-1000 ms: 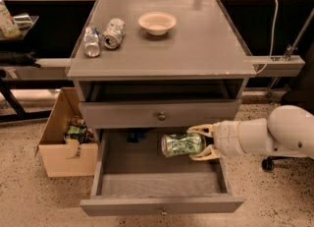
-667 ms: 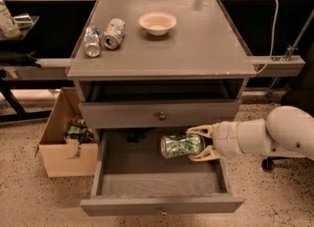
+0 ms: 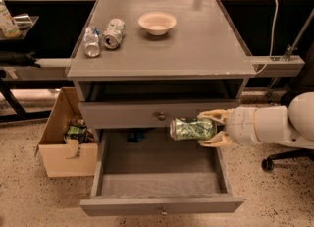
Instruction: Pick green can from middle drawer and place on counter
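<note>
The green can (image 3: 191,128) lies on its side in my gripper (image 3: 212,129), whose pale fingers (image 3: 214,116) are shut on its right end. The can hangs above the right part of the open middle drawer (image 3: 162,179), level with the closed drawer front above it. My white arm comes in from the right. The counter (image 3: 196,49) is the grey cabinet top above.
Two silver-and-white cans (image 3: 103,37) and a cream bowl (image 3: 157,22) sit on the counter's back part. A cardboard box (image 3: 64,142) with items stands on the floor left of the cabinet. A black side table (image 3: 19,39) is at far left. A chair base (image 3: 274,162) is at right.
The gripper and green can have risen slightly, from just above the drawer's inside to the level of the drawer front above.
</note>
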`<state>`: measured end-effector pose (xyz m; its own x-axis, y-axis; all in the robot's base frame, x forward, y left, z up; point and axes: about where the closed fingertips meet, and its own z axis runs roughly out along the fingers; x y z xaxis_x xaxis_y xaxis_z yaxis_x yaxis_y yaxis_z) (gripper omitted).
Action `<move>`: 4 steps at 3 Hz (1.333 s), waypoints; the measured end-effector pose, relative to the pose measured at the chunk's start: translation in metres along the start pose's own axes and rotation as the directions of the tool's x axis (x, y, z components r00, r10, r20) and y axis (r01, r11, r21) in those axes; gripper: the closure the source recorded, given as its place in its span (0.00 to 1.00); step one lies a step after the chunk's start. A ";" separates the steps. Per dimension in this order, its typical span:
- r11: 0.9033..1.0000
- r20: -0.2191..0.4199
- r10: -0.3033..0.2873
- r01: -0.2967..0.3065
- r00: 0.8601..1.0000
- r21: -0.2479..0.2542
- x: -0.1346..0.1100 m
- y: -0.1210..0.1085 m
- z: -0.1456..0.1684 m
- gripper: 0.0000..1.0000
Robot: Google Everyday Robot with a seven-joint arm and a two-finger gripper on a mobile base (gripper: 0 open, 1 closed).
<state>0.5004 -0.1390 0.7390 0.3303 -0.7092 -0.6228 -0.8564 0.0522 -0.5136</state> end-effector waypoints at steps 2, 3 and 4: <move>0.996 -0.013 -0.007 0.008 1.000 0.093 -0.027 -0.075 -0.056 1.00; 0.996 -0.013 -0.007 0.008 1.000 0.093 -0.027 -0.075 -0.056 1.00; 0.996 -0.011 0.015 -0.014 1.000 0.084 -0.032 -0.092 -0.061 1.00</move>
<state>0.5447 -0.1643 0.8424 0.3135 -0.7160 -0.6238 -0.8244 0.1208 -0.5529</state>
